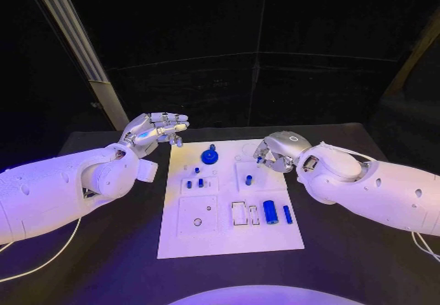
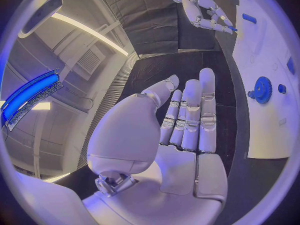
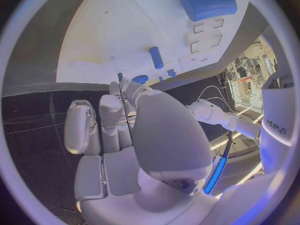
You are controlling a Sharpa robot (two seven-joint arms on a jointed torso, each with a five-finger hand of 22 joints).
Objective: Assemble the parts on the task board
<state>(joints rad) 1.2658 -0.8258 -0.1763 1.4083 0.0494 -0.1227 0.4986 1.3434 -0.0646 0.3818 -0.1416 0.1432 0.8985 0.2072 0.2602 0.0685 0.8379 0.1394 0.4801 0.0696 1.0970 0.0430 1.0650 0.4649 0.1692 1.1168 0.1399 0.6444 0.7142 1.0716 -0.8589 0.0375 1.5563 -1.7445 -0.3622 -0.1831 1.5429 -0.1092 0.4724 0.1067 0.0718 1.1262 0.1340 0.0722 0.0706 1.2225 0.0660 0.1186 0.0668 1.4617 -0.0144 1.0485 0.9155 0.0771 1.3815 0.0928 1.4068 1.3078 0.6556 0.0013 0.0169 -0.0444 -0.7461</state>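
The white task board (image 1: 184, 244) lies in the middle of the black table. On it are a blue gear (image 1: 212, 155) near the far edge, short blue pegs (image 1: 195, 183) left of centre, one peg (image 1: 248, 180) right of centre, and a thick blue cylinder (image 1: 269, 212) beside a thinner one (image 1: 287, 214). My left hand (image 1: 156, 131) hovers off the board's far left corner; its palm and straight fingers (image 2: 187, 120) hold nothing. My right hand (image 1: 278, 149) hangs over the far right edge with fingers curled, pinching a small blue part (image 2: 232, 28) at its fingertips.
Empty recesses (image 1: 240, 213) and a small hole (image 1: 198, 222) mark the near half of the board. Black table (image 1: 101, 260) surrounds the board. A metal post (image 1: 87, 57) rises at the far left behind my left arm.
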